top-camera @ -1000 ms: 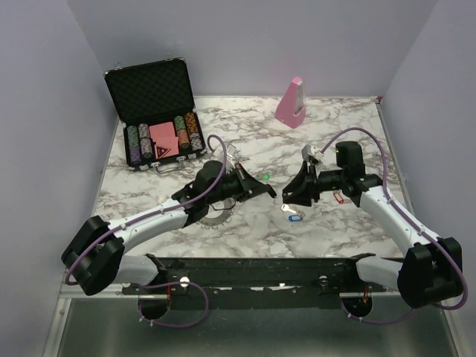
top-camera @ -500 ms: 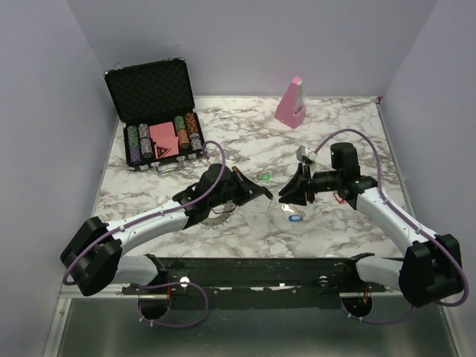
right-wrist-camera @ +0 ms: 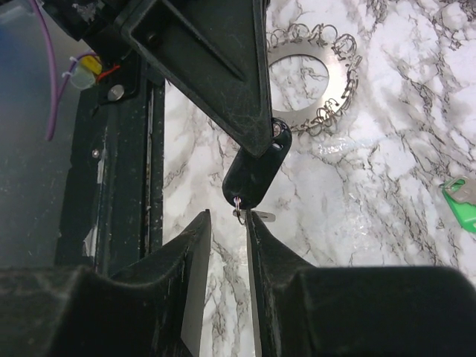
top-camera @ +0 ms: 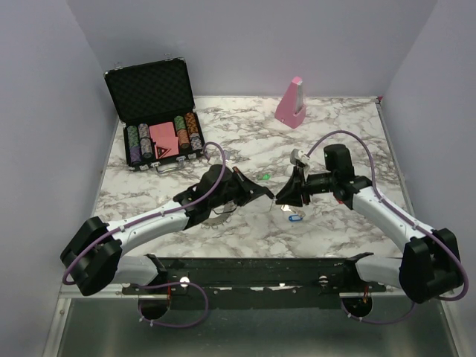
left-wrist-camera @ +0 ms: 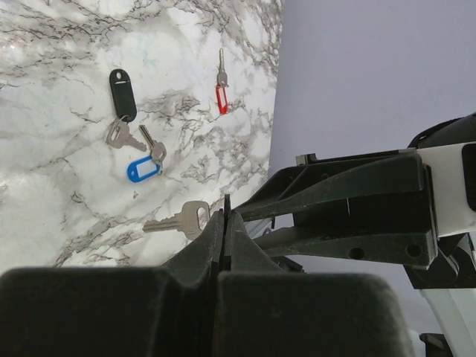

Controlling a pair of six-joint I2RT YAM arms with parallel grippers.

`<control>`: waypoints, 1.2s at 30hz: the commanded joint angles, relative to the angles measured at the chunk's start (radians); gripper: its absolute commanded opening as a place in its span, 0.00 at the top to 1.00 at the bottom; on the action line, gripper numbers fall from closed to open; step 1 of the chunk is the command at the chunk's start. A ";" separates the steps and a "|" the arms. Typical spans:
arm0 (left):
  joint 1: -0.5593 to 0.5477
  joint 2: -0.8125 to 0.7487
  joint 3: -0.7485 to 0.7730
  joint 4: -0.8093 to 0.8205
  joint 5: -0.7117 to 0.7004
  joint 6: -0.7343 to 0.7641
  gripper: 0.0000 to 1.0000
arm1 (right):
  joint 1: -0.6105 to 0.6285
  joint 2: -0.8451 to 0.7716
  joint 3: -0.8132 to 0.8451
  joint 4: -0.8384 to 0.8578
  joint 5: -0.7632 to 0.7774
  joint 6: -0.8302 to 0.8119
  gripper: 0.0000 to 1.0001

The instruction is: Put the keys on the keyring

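Your right gripper [right-wrist-camera: 227, 221] is now closer to your left gripper [left-wrist-camera: 225, 212], which is clamped on a black-tagged key [right-wrist-camera: 253, 175]; right jaws stand slightly apart.

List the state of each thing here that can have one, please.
left gripper, shut on black-tag key
right gripper, open at the ring between that key and its tag
keyring, flat on table, unheld
chip case, lid open
pink block, upright
blue-tag key, loose on table
red-tag key, loose on table
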 commanded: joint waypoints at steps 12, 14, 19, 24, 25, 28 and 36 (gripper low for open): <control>-0.008 -0.024 -0.007 0.058 -0.042 -0.032 1.00 | 0.040 0.021 -0.005 0.005 0.064 -0.040 0.83; -0.008 -0.024 -0.010 0.062 -0.040 -0.034 1.00 | 0.040 0.021 -0.004 0.006 0.072 -0.038 0.88; -0.008 -0.029 -0.021 0.068 -0.043 -0.036 1.00 | 0.040 0.017 0.007 0.011 0.098 -0.024 0.99; -0.008 -0.039 -0.034 0.076 -0.046 -0.039 1.00 | 0.040 0.018 0.007 0.017 0.098 -0.012 0.99; -0.008 -0.041 -0.036 0.077 -0.048 -0.039 1.00 | 0.039 0.018 0.005 0.020 0.093 -0.004 0.98; -0.008 -0.041 -0.039 0.084 -0.048 -0.039 1.00 | 0.040 0.017 0.001 0.034 0.089 0.011 0.87; -0.008 -0.023 -0.048 0.120 -0.028 -0.054 1.00 | 0.040 0.017 -0.004 0.060 0.081 0.037 0.87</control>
